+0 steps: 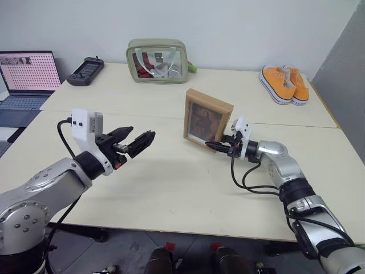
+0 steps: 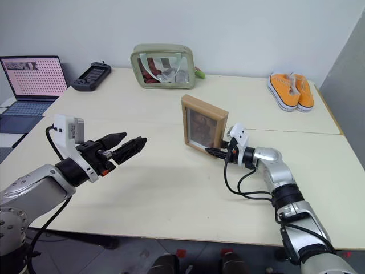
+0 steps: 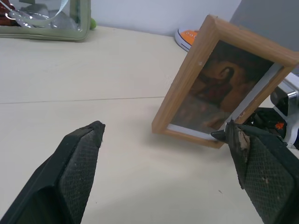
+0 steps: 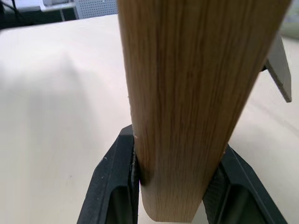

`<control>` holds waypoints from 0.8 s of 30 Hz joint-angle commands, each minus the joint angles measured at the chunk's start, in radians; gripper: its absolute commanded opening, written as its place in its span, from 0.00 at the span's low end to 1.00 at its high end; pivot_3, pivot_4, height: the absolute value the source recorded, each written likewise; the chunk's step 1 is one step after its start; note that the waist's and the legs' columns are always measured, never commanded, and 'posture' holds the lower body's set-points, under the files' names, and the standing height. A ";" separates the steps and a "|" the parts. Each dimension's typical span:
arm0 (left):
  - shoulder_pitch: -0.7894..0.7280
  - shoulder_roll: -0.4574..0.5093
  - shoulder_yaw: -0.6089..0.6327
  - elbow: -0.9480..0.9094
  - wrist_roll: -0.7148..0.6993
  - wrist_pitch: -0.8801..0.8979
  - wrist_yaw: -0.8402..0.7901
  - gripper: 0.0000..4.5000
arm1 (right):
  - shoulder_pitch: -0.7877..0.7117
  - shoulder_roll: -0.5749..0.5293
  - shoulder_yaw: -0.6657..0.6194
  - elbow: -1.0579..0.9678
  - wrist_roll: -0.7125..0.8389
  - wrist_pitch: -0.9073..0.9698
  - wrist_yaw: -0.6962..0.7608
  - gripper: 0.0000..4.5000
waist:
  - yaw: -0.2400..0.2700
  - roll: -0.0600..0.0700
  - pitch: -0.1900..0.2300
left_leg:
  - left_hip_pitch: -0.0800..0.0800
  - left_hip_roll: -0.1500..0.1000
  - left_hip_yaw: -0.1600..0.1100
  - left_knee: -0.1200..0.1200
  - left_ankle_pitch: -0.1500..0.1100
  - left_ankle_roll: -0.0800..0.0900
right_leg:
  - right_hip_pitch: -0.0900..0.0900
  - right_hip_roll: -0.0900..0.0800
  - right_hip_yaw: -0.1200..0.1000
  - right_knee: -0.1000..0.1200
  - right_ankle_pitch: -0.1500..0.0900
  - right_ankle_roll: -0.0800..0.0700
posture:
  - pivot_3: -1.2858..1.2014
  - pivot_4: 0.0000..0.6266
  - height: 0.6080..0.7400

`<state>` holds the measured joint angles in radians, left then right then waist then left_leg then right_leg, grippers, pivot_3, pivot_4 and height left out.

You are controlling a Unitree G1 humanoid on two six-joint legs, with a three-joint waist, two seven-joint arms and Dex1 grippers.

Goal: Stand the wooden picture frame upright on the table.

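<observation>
The wooden picture frame point(image 1: 208, 117) stands upright near the middle of the table point(image 1: 171, 194), its dark portrait photo facing me. My right gripper point(image 1: 214, 146) is shut on its lower right corner; in the right wrist view both fingers point(image 4: 112, 182) clamp the light-wood edge point(image 4: 196, 93), and the grey prop point(image 4: 278, 70) sticks out behind. Whether the frame's bottom edge touches the table I cannot tell. My left gripper point(image 1: 137, 140) hovers open and empty to the frame's left, well apart from it. In its wrist view the frame point(image 3: 224, 88) appears tilted.
Along the far side lie a laptop point(image 1: 25, 80), a black game controller point(image 1: 85, 71), a clear green-edged pouch point(image 1: 159, 60) and a pair of orange shoes point(image 1: 284, 83). A seam point(image 1: 114, 116) runs across the table behind the frame.
</observation>
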<state>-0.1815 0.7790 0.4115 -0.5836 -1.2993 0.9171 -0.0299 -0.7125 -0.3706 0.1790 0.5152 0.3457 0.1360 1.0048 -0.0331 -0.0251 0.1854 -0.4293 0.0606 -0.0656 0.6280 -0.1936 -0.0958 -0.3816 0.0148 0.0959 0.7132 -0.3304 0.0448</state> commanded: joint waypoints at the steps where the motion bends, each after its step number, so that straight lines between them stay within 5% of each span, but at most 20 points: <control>1: 0.033 0.035 0.053 -0.038 -0.037 0.002 0.002 0.98 | 0.030 0.008 -0.046 -0.091 0.054 0.108 0.015 0.33 | 0.000 0.000 0.000 | 0.000 0.000 0.000 0.000 0.000 0.000 | 0.000 0.000 0.000 0.000 0.000 0.000 | 0.52 0.24 1.00; 10: 0.255 0.190 0.118 -0.067 0.051 0.038 -0.253 0.98 | 0.071 0.031 -0.068 -0.097 0.033 0.146 -0.010 0.33 | -0.009 0.001 0.001 | 0.000 0.001 0.002 -0.002 0.000 0.000 | -0.002 0.002 0.001 0.000 0.000 0.000 | 0.52 0.24 1.00; 21: 0.157 0.228 0.093 -0.030 0.067 0.037 -0.339 0.98 | 0.077 0.040 -0.072 -0.109 0.004 0.155 -0.037 0.33 | -0.009 0.002 0.001 | 0.000 0.001 0.003 -0.002 0.000 0.000 | -0.002 0.001 0.002 0.000 -0.001 0.000 | 0.52 0.24 1.00; 22: 0.147 0.225 0.085 -0.029 0.068 0.038 -0.339 0.99 | 0.077 0.038 -0.076 -0.112 0.001 0.154 -0.043 0.44 | -0.009 0.002 0.001 | 0.001 0.001 0.003 -0.002 0.000 0.000 | -0.002 0.001 0.002 0.000 -0.001 0.000 | 0.52 0.24 1.00; 24: 0.128 0.213 0.074 -0.022 0.066 0.040 -0.333 0.99 | 0.076 0.035 -0.074 -0.118 -0.018 0.138 -0.057 0.53 | -0.010 0.002 0.001 | 0.001 0.001 0.003 -0.002 0.000 0.000 | -0.002 0.001 0.002 0.000 -0.001 0.000 | 0.52 0.24 1.00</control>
<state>-0.0325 0.9905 0.4882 -0.6057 -1.2286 0.9663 -0.3612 -0.6350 -0.3314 0.1318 0.4374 0.3340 0.2921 0.9616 -0.0427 -0.0234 0.1864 -0.4288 0.0619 -0.0626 0.6261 -0.1938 -0.0958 -0.3841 0.0163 0.0976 0.7132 -0.3311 0.0445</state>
